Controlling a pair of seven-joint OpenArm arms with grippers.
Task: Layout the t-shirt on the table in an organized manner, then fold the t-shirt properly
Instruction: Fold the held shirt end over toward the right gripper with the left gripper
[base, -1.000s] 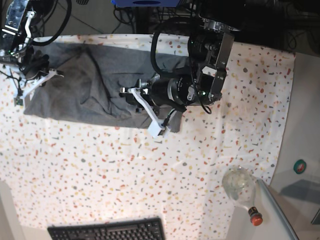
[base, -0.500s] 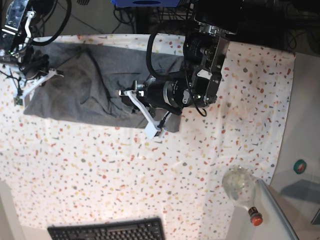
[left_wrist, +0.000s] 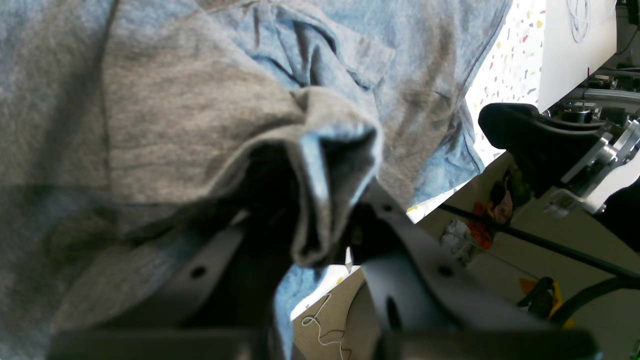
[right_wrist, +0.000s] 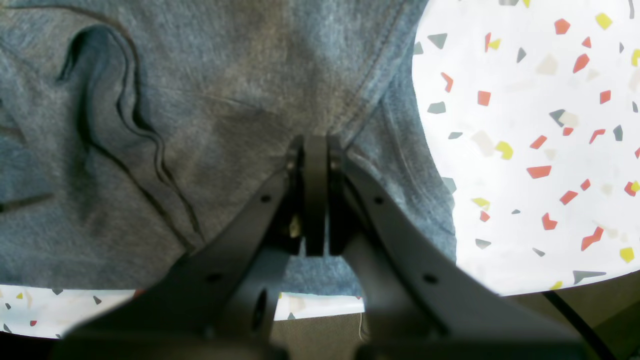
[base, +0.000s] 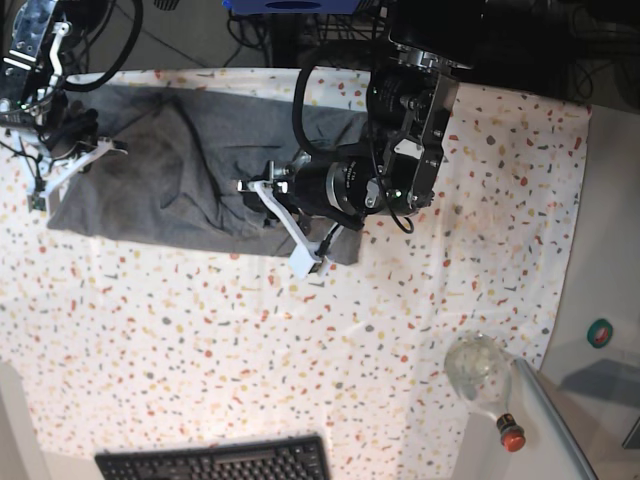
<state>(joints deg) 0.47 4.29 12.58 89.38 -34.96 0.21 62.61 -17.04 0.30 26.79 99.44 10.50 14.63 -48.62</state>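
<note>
A: Grey cotton shirt (base: 190, 170) lies long and narrow across the far part of the table (base: 480, 250), one end by the table's edge under the right gripper (right_wrist: 315, 145), the other end at mid-table under the left gripper (left_wrist: 325, 235).

B: Grip state, left?

A: Nearly closed on a bunched fold of shirt; in the left wrist view the cloth is pinched between the jaws and tents up from the surface. My read: it holds that end so the end can be carried over for a fold.

B: Right?

A: Jaws fully together, tips held above the shirt near its hem, beside bare speckled table. I cannot tell whether any cloth is caught between them. Judged as hovering over that end, not pinning it.

B: Shirt condition?

A: Plain heather grey, no print. Already doubled into a band, not spread flat. Several ridged wrinkles run through the middle; hem stitching shows by the right gripper. Edges uneven.
</note>
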